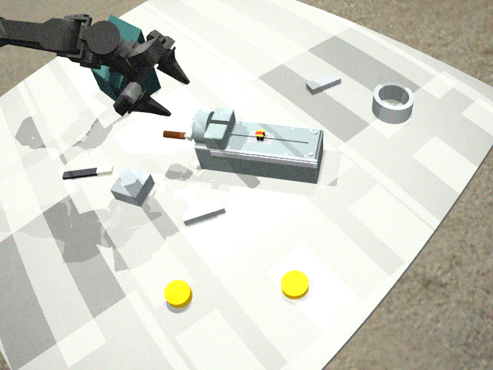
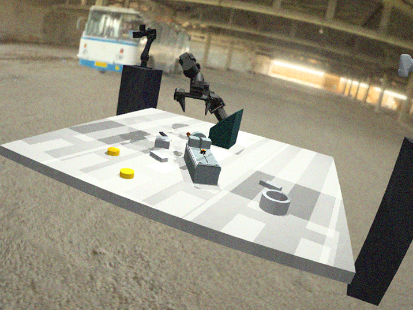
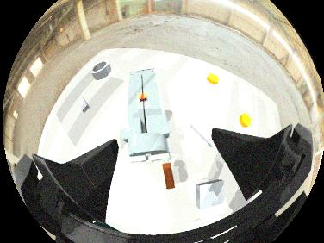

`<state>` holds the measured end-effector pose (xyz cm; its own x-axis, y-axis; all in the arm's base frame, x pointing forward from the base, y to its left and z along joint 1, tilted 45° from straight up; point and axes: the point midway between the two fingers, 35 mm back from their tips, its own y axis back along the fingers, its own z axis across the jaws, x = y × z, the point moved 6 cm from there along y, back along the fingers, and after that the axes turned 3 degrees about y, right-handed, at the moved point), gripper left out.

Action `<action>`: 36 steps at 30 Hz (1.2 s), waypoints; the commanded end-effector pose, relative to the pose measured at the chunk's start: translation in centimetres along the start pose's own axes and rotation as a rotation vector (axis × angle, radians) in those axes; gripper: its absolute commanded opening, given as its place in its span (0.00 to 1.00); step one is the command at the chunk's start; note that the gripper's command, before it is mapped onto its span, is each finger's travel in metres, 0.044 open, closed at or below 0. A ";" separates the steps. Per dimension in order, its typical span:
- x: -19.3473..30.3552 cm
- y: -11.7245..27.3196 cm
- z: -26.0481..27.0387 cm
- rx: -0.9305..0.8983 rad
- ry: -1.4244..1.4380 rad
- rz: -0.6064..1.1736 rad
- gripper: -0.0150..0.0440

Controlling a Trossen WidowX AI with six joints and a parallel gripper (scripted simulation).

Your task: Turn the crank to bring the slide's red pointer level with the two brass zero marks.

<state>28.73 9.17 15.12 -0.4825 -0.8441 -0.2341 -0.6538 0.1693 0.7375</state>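
The grey-green machine (image 1: 258, 168) (image 2: 206, 176) (image 3: 135, 112) has a slot along its top. The slide's small red pointer (image 1: 259, 133) (image 2: 202, 151) (image 3: 142, 96) sits in that slot, with yellow-brass bits close against it. It appears about level with the marks, but it is too small to tell whether exactly. The crank's brown handle (image 1: 174, 134) (image 2: 188, 134) (image 3: 168, 176) sticks out from the drum end and is free. My gripper (image 1: 179, 99) (image 2: 194, 112) (image 3: 165, 135) is open and empty, raised above the handle and apart from it.
A teal wedge-shaped block (image 1: 125, 28) (image 2: 228, 131) stands beside the arm. A grey block (image 1: 133, 185) (image 2: 162, 142) (image 3: 208, 195), flat bars, a black-and-white piece (image 1: 80, 173), two yellow discs (image 1: 177, 292) (image 1: 294, 283) and a grey ring (image 1: 392, 113) (image 2: 274, 205) lie around the machine.
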 end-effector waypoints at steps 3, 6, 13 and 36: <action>-2.3 -1.8 0.9 0.029 -0.054 0.030 1.00; -3.5 -2.8 1.4 0.045 -0.081 0.041 1.00; -6.0 -4.9 3.2 0.090 -0.142 0.061 1.00; -4.5 -11.4 5.8 0.148 -0.204 0.072 1.00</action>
<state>34.91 13.99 4.20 -0.6356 -0.7061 -0.3120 -0.6785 0.3181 0.6622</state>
